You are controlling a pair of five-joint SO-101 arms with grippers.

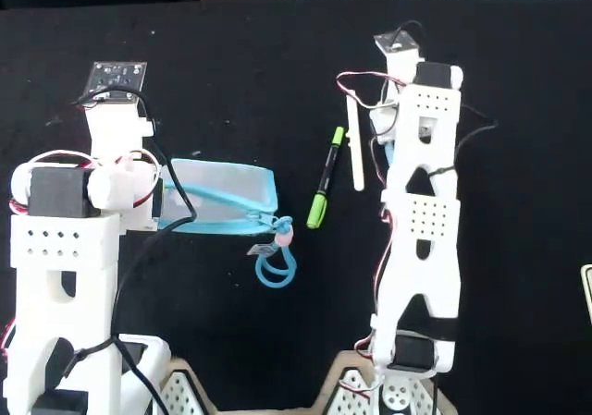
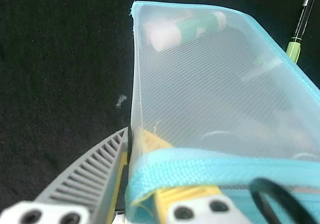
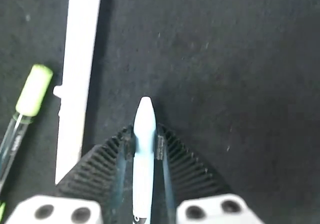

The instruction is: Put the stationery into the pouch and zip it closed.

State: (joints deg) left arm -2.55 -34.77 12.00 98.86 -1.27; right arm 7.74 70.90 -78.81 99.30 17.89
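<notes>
Though a few pieces already lie in the pouch (image 1: 217, 193), the job looks about half done.

Done: a white-and-green tube (image 2: 175, 32) and some fainter shapes show through the mesh at the pouch's far end.
Left to do: one pen is in hand, two more pieces lie loose, and the zip has yet to be run shut.
Zip pull (image 1: 276, 265): a blue cord loop with a pink bead (image 1: 283, 237), hanging off the pouch's corner, nearest the arms' bases.
Pouch look: see-through white mesh edged in light blue tape, its gripped end held up well above the black table (image 1: 231, 64) just beside the left arm.
Left gripper (image 2: 131, 144): closed on the pouch's short edge; the yellow finger appears to sit inside the mesh and the grey one outside, which suggests the mouth is open there.
Green marker (image 1: 324, 184): black barrel, green cap, on the table between the pouch and the right arm, touching neither.
Right gripper (image 3: 145, 136): pinched tight around a pale blue pen (image 3: 143, 149), whose tip pokes out past the fingertips, just above the table.
White stick (image 1: 354, 147): long and thin, lying just beside the marker's far end.
</notes>
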